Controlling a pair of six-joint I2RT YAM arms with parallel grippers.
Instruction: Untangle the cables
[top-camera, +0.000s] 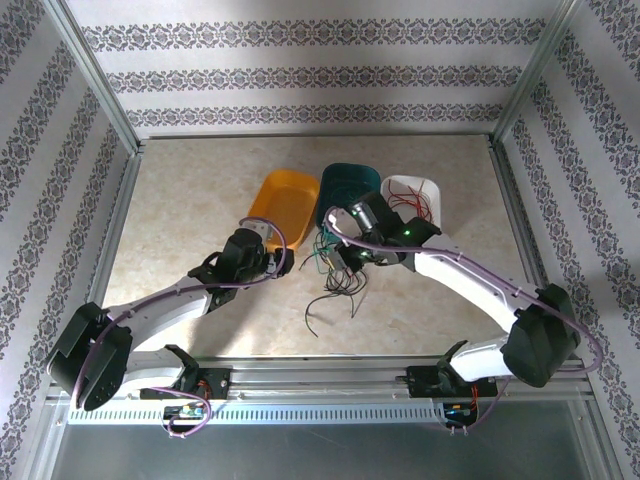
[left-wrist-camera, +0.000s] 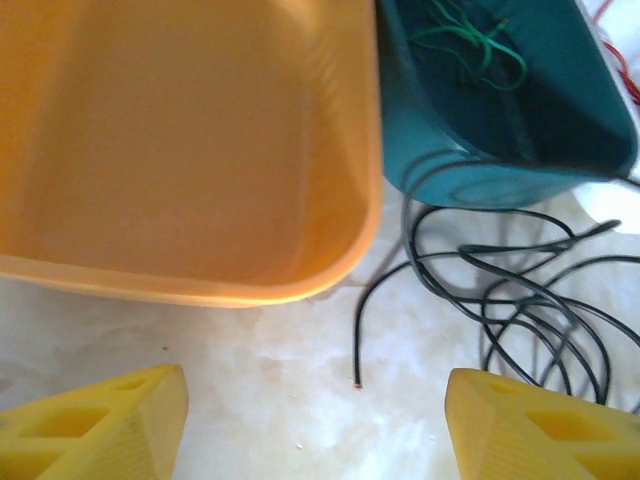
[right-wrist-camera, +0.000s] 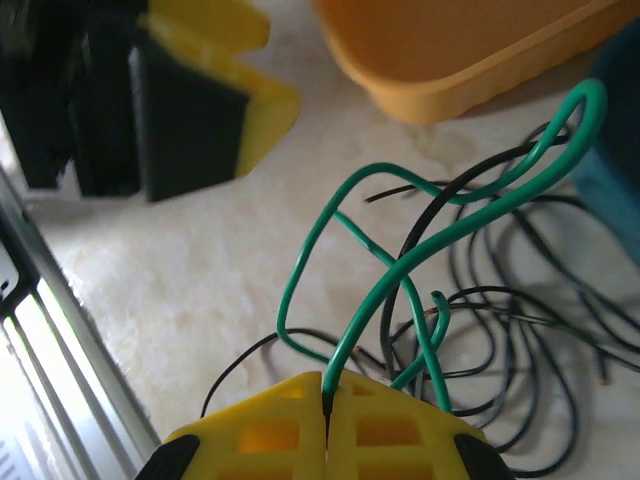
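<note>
Beige marbled tabletop (top-camera: 180, 200); walls (top-camera: 300, 75) in striped wallpaper. Cables (top-camera: 335, 280) lie tangled beside the teal tray (top-camera: 345, 185). Right gripper (right-wrist-camera: 328, 405) closed, apparently pinching a green cable (right-wrist-camera: 400, 270). Left gripper (left-wrist-camera: 315, 430) wide apart, empty.

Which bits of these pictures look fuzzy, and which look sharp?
Left wrist view: the left gripper has fuzzy yellow fingers, and the orange plastic tray looks soft; the thin black wires are sharper. Right wrist view: the thin green wire is crisp, things behind blur. Top view: even light, faint shadows.
</note>
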